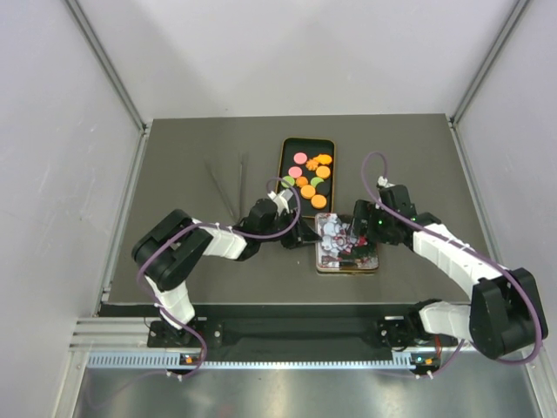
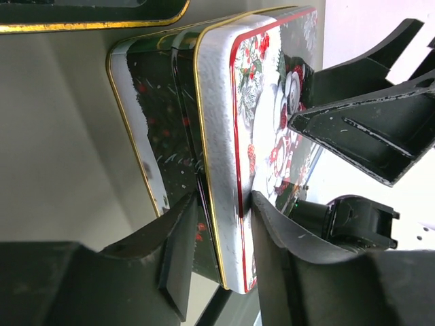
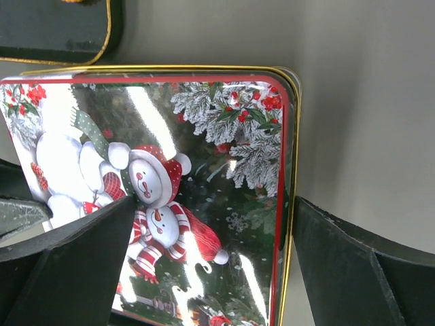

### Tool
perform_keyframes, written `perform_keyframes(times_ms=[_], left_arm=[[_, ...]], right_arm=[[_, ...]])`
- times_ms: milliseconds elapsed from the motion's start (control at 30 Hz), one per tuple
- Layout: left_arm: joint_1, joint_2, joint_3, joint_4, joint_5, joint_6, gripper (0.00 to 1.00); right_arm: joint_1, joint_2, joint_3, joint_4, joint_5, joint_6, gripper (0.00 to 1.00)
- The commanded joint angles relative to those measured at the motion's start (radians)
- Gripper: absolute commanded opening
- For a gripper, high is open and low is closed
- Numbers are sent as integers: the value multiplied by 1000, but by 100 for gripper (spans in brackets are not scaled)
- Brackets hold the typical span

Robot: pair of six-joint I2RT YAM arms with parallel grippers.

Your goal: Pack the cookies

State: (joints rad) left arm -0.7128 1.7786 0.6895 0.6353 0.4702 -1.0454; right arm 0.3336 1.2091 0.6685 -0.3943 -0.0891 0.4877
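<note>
The cookies (image 1: 309, 178), orange, pink and green discs, lie in an open gold-rimmed tin tray (image 1: 284, 165) at the table's middle. In front of the tray lies a closed snowman-printed tin, with its lid (image 1: 346, 248) on. My left gripper (image 1: 306, 235) is at the lid's left edge. In the left wrist view my left gripper (image 2: 217, 244) has one finger on the printed top and one against the dark side wall, shut on the lid (image 2: 224, 136). My right gripper (image 3: 211, 265) stands open astride the lid (image 3: 204, 170), with one finger against the lid's gold edge.
Two thin dark sticks (image 1: 228, 187) lie left of the tray. The tray's gold rim (image 2: 88, 17) shows just past the lid. Grey walls close in the table on three sides, and a metal rail (image 1: 278, 335) runs along the near edge.
</note>
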Motion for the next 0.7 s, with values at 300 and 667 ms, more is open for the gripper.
perform_keyframes(times_ms=[300,667], left_arm=[[-40,-126,39,-201,-119,139,59],[-14,-199,163,-454,-263,266,65]], right_arm=[[9,24,97,-2,-6,-100,100],[-28,-19,103,-6,-60,-124,100]])
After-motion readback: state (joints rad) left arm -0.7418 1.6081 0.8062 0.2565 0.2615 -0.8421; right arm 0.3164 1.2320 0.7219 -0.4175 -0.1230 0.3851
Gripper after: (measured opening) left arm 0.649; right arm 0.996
